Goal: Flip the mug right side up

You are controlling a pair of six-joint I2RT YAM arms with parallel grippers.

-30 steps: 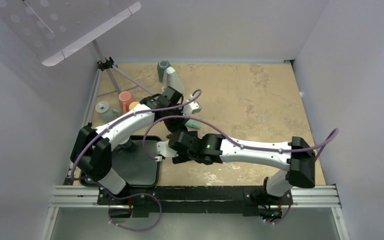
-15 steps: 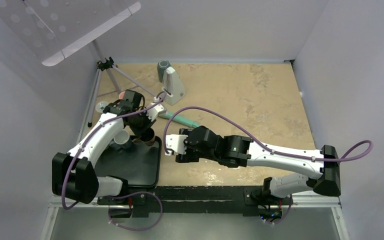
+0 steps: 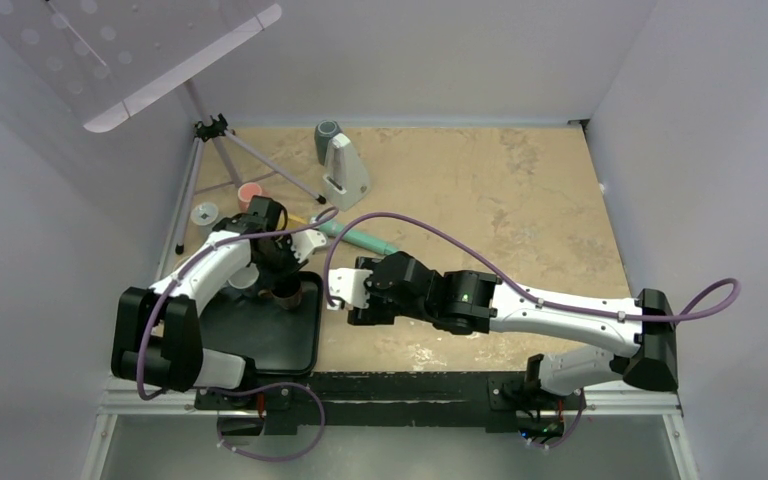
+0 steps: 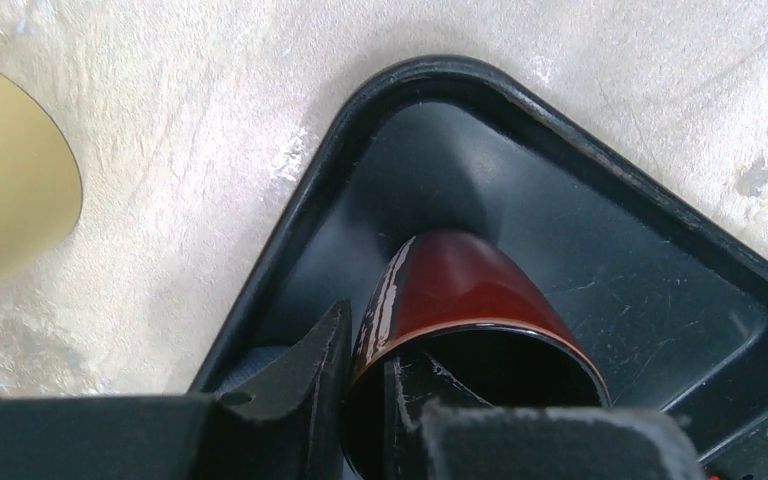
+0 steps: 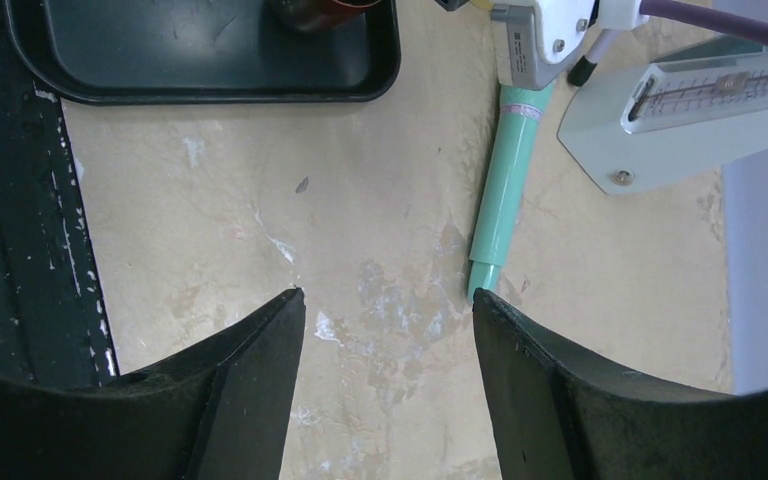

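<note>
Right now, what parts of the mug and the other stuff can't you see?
- Handle of the mug: left wrist view, not seen; the left gripper covers the near rim.
- Bottom of the mug: hidden by its side; whether it touches the tray is unclear.
- The green pen: right wrist view, far end behind a white arm part.
- The yellow cup: left wrist view, cut by the edge.

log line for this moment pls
left gripper: shut on mug rim | mug: mouth toward wrist camera, over tray corner | right gripper: open, empty, above table
</note>
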